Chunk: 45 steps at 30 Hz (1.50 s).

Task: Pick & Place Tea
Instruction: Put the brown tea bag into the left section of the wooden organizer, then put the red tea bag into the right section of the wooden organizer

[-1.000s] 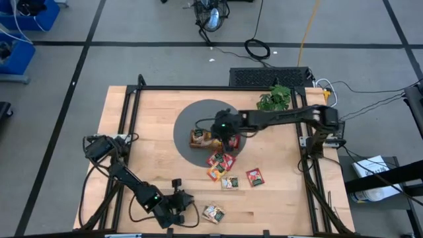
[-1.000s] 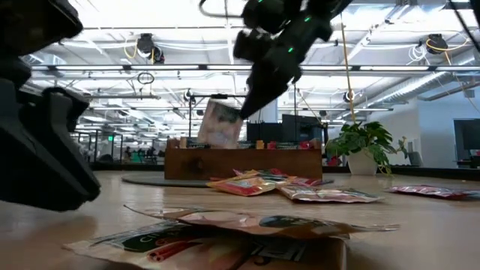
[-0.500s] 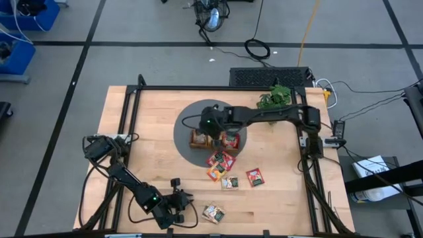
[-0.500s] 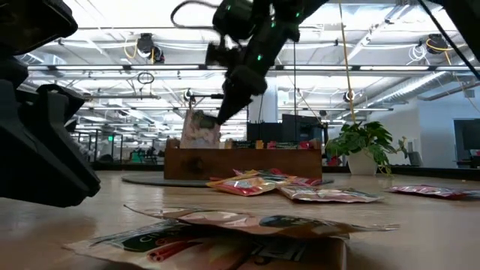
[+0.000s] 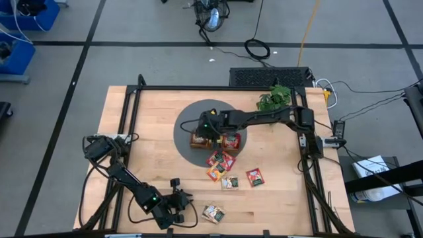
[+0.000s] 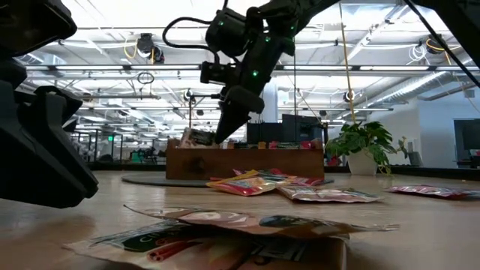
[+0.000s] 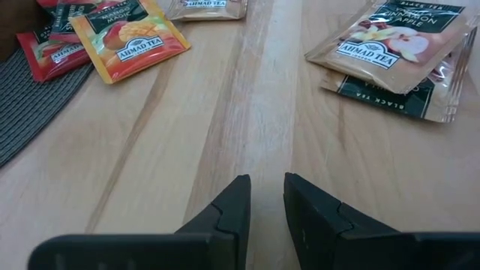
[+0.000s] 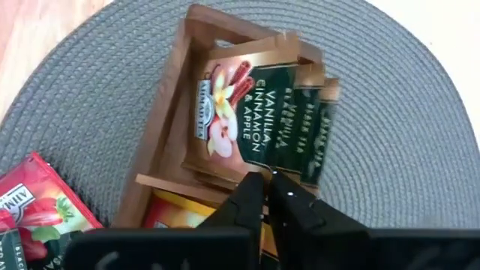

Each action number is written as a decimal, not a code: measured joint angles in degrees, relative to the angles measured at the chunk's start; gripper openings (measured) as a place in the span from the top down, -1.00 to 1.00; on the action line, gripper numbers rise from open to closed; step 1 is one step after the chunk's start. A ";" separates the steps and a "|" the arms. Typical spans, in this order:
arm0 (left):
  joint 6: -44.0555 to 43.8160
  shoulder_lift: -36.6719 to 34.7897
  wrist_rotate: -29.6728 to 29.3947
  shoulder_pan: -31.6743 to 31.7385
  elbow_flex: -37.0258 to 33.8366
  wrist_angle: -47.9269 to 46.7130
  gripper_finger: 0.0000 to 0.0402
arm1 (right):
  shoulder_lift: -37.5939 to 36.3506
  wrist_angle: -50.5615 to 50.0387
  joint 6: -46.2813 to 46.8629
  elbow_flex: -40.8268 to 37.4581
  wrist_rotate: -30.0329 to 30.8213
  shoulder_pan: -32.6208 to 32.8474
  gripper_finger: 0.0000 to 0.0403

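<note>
Over tray [image 5: 213, 140] end compartment | right gripper [image 8: 268, 184] nearly closed on vanilla-cinnamon sachet [image 8: 244, 120] | left gripper [image 7: 266, 196] slightly parted, empty

Vanilla-cinnamon-apple sachet [image 8: 240, 120] lies tilted in the tray's end compartment on other dark sachets. Red and orange sachets [image 5: 220, 162] clustered loose on the bench [image 5: 152, 132] just beside the mat; two dark-label ones [image 7: 394, 56] stacked, well apart.

The right tool [image 8: 266, 184] hides the sachet's [image 8: 251, 124] lower edge.
</note>
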 joint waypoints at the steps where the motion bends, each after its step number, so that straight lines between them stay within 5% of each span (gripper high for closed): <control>1: 0.02 -0.01 -0.01 0.00 0.00 0.00 0.56 | 0.00 0.06 -0.02 0.00 -0.12 0.07 0.88; 13: 0.30 0.00 -0.39 0.00 0.00 -0.02 0.56 | -1.12 -0.02 0.25 -0.02 0.17 0.13 0.18; 24: 0.83 0.00 -1.05 0.00 0.00 -0.47 0.56 | -18.67 -5.58 3.38 -1.86 -4.42 2.79 0.15; 27: 0.49 0.00 -1.09 0.00 0.00 -0.46 0.56 | -27.08 -1.82 4.47 -8.31 -4.78 5.89 0.30; 35: -0.56 -0.05 -5.89 0.55 0.00 0.07 0.56 | -49.25 29.75 4.61 -36.82 -13.50 15.02 0.94; 42: 4.79 -3.62 -9.76 6.45 0.33 3.38 0.56 | -62.47 55.85 9.53 -60.24 -13.54 17.94 0.90; 45: 13.08 -3.64 -3.73 11.06 0.38 11.29 0.56 | -63.67 65.51 10.08 -68.31 -13.52 18.90 0.92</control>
